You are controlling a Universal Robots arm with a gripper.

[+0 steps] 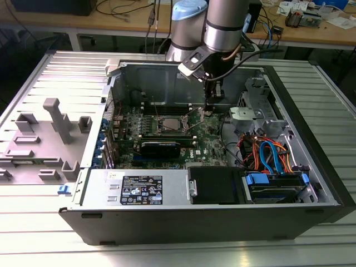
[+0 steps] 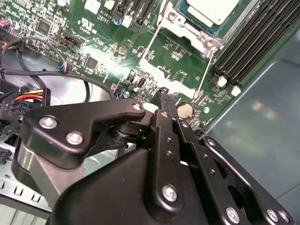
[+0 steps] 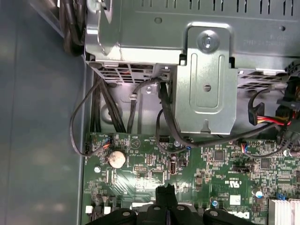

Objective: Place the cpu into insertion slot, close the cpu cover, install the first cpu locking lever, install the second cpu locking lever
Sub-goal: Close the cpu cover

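I am reaching down into the open computer case (image 1: 167, 222), which is lying on the ribbed metal table (image 1: 178, 256). My tool (image 1: 208, 110) is hanging low over the green motherboard (image 1: 208, 136), near the insertion slot (image 1: 158, 129) and on the exterior view's right of it. In both wrist views my tool (image 2: 165, 96) (image 3: 166, 190) is clenched, its black fingertips (image 3: 162, 191) pressing together with nothing between them.

The cpu (image 1: 169, 123) is sitting in the insertion slot, its dull silver top facing up. In the second wrist view the cpu (image 2: 211, 9) is lying inside the slot's silvery rim (image 2: 187, 35), between banks of long black memory slots (image 2: 248, 42). The two thin silvery sides of the open cpu cover are running out from the rim's corners towards my tool. The cpu cover is not lying flat over the chip.

A round coin battery (image 3: 117, 159) is sitting on the board just beside my fingertips, and it is showing in the second wrist view (image 2: 185, 110) too. Beyond it a silver metal bracket (image 3: 206, 79) is standing over the board's edge, with black cables (image 3: 161, 101) hanging beside it. On the exterior view's left a grey plastic shroud (image 1: 55, 119) is resting on the table, apart from the case.
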